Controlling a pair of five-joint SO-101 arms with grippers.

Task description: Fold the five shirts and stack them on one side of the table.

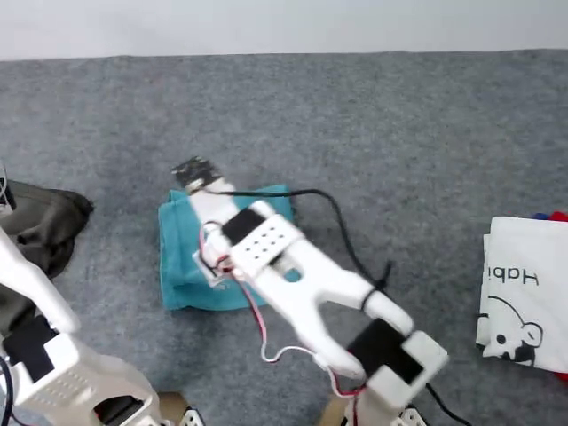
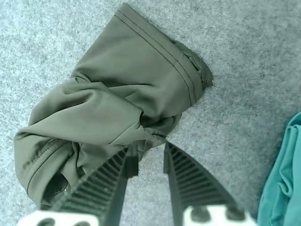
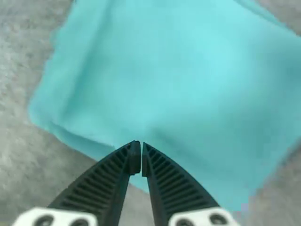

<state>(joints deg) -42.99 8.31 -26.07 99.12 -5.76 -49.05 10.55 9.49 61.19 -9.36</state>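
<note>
A folded teal shirt (image 1: 182, 257) lies left of the table's middle. My right gripper (image 3: 140, 144) hovers over it near one edge of the teal shirt (image 3: 188, 80), its fingers shut with nothing seen between them; in the high view the right gripper (image 1: 197, 173) shows over the shirt's near half. A crumpled olive shirt (image 2: 117, 99) lies at the table's left edge, also seen as the olive shirt (image 1: 44, 222) from above. My left gripper (image 2: 150, 153) is just beside its bunched end, slightly open and holding nothing.
A folded white shirt with a bear print (image 1: 528, 293) lies at the right edge, with red and blue cloth (image 1: 550, 216) showing under it. A black cable (image 1: 346, 240) runs along the right arm. Grey carpet (image 1: 355, 115) covers the table.
</note>
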